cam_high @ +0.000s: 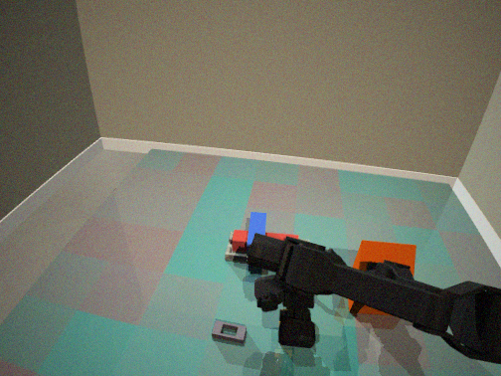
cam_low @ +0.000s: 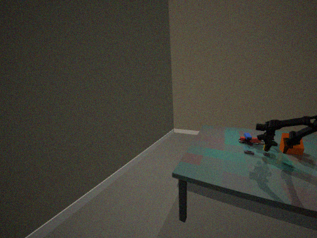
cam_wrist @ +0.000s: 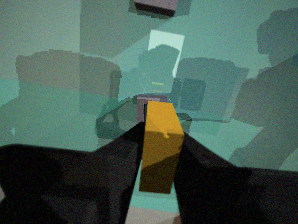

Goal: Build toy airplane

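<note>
a: how far along does the plane look?

b: a good part of the way, i'd judge. in the top view the red fuselage (cam_high: 243, 239) lies in the pale cradle (cam_high: 233, 256), and the blue wing (cam_high: 256, 228) sits across its top. whether the wing's tab is fully down in the socket i can't tell; the arm hides much of the fuselage's right side.

a: and the tail fin?

b: that's the piece in hand. in the wrist view the pincer (cam_wrist: 159, 150) is clamped on the yellow tail fin (cam_wrist: 160, 145), one dark finger (cam_wrist: 120, 150) pressed on each long side. the fin stands between them, low over the teal bench (cam_wrist: 50, 115), well apart from the jig. i can't tell whether it is off the surface yet.

a: so what's left?

b: by my reckoning: carry the fin over to the fuselage, fit its tab into the socket near the tail, release, and back away with everything resting. the tail end is hidden behind the arm in the top view, so i can't say which end takes it.

a: anything else about?

b: a small grey frame (cam_high: 229, 330) lies on the bench in front of the jig, and an orange block (cam_high: 387, 256) sits by the arm's base. neither looks like part of the plane. from the exterior view everything is too small to add much.
</note>
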Action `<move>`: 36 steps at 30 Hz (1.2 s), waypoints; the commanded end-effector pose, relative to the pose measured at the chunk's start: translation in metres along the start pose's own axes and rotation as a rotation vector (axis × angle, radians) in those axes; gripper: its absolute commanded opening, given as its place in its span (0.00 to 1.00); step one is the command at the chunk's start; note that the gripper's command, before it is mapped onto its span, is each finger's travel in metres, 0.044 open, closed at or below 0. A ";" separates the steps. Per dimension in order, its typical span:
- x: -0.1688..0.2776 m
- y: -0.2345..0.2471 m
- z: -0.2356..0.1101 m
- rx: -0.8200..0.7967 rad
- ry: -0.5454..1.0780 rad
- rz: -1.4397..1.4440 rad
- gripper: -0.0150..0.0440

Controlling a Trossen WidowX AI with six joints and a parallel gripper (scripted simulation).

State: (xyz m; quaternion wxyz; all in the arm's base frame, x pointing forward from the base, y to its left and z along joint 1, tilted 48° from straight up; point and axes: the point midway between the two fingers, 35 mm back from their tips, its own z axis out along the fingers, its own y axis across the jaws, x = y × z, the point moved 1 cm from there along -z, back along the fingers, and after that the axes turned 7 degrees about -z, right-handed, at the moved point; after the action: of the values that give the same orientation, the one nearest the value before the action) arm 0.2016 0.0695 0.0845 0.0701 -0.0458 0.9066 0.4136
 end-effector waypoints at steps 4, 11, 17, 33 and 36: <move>-0.006 -0.002 -0.019 0.021 0.002 -0.011 0.25; -0.007 -0.002 -0.039 0.030 0.016 -0.025 0.25; -0.007 -0.001 -0.057 0.032 0.029 -0.037 0.25; -0.004 0.006 -0.101 0.011 0.060 -0.071 0.25; -0.005 0.002 -0.101 0.013 0.059 -0.064 0.25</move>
State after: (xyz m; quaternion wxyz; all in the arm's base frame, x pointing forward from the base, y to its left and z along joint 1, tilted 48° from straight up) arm 0.1954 -0.0016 0.1536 0.0591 -0.0862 0.9090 0.4035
